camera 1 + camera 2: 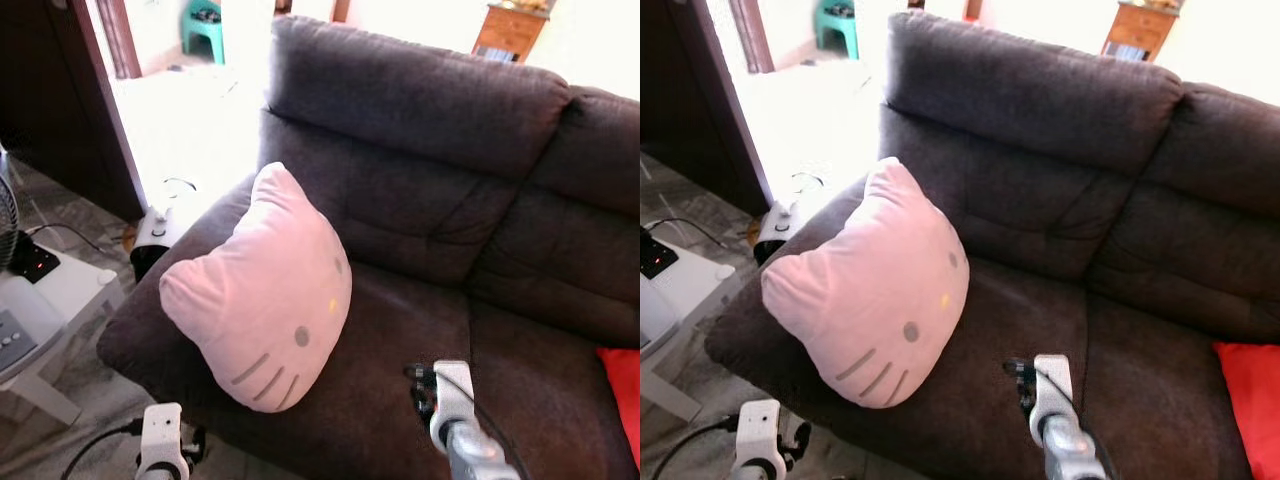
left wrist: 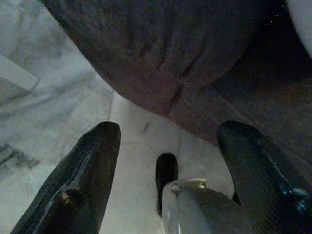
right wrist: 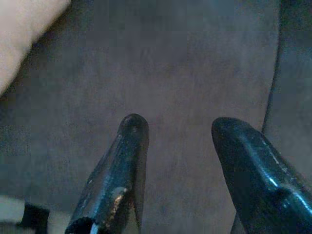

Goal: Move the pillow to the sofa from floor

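Head views: pink cat-face plush pillow [image 1: 262,292] already sits propped on the dark brown fabric sofa [image 1: 420,130] by its left armrest, looks done; left wrist: left gripper [image 2: 165,141] spread, empty over floor; right wrist: right gripper [image 3: 178,127] spread, empty over seat.

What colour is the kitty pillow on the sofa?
Pale pink, with grey whiskers and eyes and a yellow nose. The pillow shows best in the left eye view.

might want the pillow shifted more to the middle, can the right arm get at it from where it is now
Probably yes. The right gripper hangs open over the bare sofa seat, beside the pink pillow, which leans on the armrest corner. Nothing lies between them; the red cushion sits on the far side.
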### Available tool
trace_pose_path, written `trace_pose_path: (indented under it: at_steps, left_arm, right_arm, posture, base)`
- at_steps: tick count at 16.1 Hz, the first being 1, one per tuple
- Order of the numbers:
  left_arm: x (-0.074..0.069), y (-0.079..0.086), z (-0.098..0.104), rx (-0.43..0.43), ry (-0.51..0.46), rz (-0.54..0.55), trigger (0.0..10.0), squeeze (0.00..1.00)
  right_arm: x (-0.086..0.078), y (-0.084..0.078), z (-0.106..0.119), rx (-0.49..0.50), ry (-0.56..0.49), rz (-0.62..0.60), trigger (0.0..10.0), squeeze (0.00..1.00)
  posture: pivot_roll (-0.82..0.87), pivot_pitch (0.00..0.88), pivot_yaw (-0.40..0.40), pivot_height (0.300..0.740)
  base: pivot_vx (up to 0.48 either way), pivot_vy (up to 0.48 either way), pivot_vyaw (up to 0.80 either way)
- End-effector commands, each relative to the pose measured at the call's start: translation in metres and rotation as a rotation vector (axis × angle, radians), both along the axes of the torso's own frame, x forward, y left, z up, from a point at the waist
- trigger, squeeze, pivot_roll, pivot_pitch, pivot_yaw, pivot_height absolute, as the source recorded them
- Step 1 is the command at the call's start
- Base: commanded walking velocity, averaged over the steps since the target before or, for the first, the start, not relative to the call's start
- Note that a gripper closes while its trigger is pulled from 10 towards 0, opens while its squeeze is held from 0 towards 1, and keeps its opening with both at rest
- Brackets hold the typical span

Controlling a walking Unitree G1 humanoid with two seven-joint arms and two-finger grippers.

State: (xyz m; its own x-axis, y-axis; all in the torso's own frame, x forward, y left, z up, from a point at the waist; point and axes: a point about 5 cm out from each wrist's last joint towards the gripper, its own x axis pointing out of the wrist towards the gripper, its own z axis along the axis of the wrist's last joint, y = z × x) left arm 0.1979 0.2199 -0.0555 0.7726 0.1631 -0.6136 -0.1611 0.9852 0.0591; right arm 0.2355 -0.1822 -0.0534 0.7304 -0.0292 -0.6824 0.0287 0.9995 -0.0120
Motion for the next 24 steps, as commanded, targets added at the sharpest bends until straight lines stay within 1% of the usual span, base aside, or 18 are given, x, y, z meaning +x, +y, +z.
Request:
trace_pose_path:
  at_steps: [1,2,4,6,8,10,11,12,13,14,15,16,18,20,21,22,23,24]
  left_arm:
    - [-0.002,-0.003,-0.004,-0.021,0.015,0.005,10.0,0.00]
    - [-0.001,-0.005,-0.004,-0.021,0.024,-0.021,10.0,0.00]
    - [0.000,-0.004,-0.007,-0.014,0.066,-0.065,10.0,0.00]
    - [0.000,-0.002,-0.010,-0.005,0.106,-0.075,10.0,0.00]
    - [0.001,-0.001,-0.010,-0.007,0.120,-0.067,10.0,0.00]
    - [0.002,0.000,-0.011,-0.029,0.126,-0.035,10.0,0.00]
    - [0.006,0.000,-0.009,-0.056,0.102,0.004,10.0,0.00]
    - [0.012,-0.002,-0.006,-0.082,0.080,0.040,10.0,0.00]
    - [0.017,-0.007,-0.004,-0.103,0.073,0.045,10.0,0.00]
    - [0.022,-0.012,-0.002,-0.096,0.068,0.002,10.0,0.00]
    - [0.023,-0.014,-0.002,-0.107,0.074,-0.003,10.0,0.00]
    - [0.022,-0.013,-0.003,-0.138,0.067,0.045,10.0,0.00]
    - [0.021,-0.013,-0.004,-0.137,0.068,0.046,10.0,0.00]
    - [0.020,-0.013,-0.004,-0.106,0.081,0.009,10.0,0.00]
    - [0.018,-0.013,-0.005,-0.084,0.088,-0.007,10.0,0.00]
    - [0.013,-0.012,-0.008,-0.039,0.106,-0.033,10.0,0.00]
    - [0.008,-0.009,-0.010,-0.028,0.119,-0.031,10.0,0.00]
    - [0.006,-0.008,-0.011,-0.030,0.120,-0.022,10.0,0.00]
  right_arm:
    - [-0.008,-0.008,-0.005,0.000,0.038,-0.041,10.0,0.00]
    - [-0.014,-0.012,-0.008,-0.006,0.062,-0.061,10.0,0.00]
    - [-0.019,-0.012,-0.011,-0.006,0.080,-0.071,10.0,0.00]
    - [-0.024,-0.007,-0.015,0.008,0.097,-0.067,10.0,0.00]
    - [-0.028,-0.001,-0.018,0.013,0.116,-0.050,10.0,0.00]
    - [-0.032,0.008,-0.022,0.030,0.134,-0.030,10.0,0.00]
    - [-0.034,0.016,-0.024,0.031,0.148,0.010,10.0,0.00]
    - [-0.034,0.028,-0.024,0.031,0.148,0.063,10.0,0.00]
    - [-0.033,0.033,-0.024,0.037,0.148,0.062,10.0,0.00]
    - [-0.031,0.036,-0.023,0.037,0.151,0.063,10.0,0.00]
    - [-0.029,0.041,-0.022,0.027,0.156,0.091,10.0,0.00]
    - [-0.027,0.045,-0.021,0.024,0.154,0.104,10.0,0.00]
    - [-0.021,0.049,-0.018,0.024,0.147,0.111,10.0,0.00]
    - [-0.016,0.055,-0.015,0.022,0.141,0.130,10.0,0.00]
    - [-0.016,0.055,-0.015,0.021,0.142,0.131,10.0,0.00]
    - [-0.021,0.051,-0.018,0.018,0.147,0.130,10.0,0.00]
    - [-0.023,0.049,-0.019,0.017,0.149,0.131,10.0,0.00]
    - [-0.023,0.049,-0.019,0.017,0.150,0.131,10.0,0.00]
  posture:
    - [0.23,0.094,-0.137,0.740]
    - [0.23,0.091,-0.128,0.740]
    - [0.22,0.078,-0.098,0.740]
    - [0.21,0.067,-0.074,0.740]
    - [0.21,0.055,-0.056,0.740]
    - [0.18,0.046,-0.049,0.740]
    - [0.18,0.041,-0.051,0.740]
    - [0.17,0.032,-0.058,0.740]
    - [0.18,0.027,-0.063,0.740]
    - [0.18,0.024,-0.070,0.740]
    - [0.18,0.017,-0.077,0.740]
    - [0.18,0.017,-0.078,0.740]
    - [0.18,0.011,-0.084,0.740]
    - [0.19,0.011,-0.086,0.740]
    - [0.19,0.011,-0.086,0.740]
    - [0.19,0.011,-0.085,0.740]
    - [0.19,0.013,-0.084,0.740]
    - [0.19,0.013,-0.084,0.740]
  base:
    - [0.000,0.000,0.00]
    - [0.000,0.000,0.00]
    - [0.000,0.000,0.00]
    - [0.000,0.000,0.00]
    - [0.000,0.000,0.00]
    - [0.000,0.000,0.00]
    - [0.000,0.000,0.00]
    - [0.000,0.000,0.00]
    - [0.000,0.000,0.00]
    - [0.000,0.000,0.00]
    - [0.000,0.000,0.00]
    - [0.000,0.000,0.00]
    - [0.000,0.000,0.00]
    - [0.000,0.000,0.00]
    - [0.000,0.000,0.00]
    - [0.000,0.000,0.00]
    - [0.000,0.000,0.00]
    - [0.000,0.000,0.00]
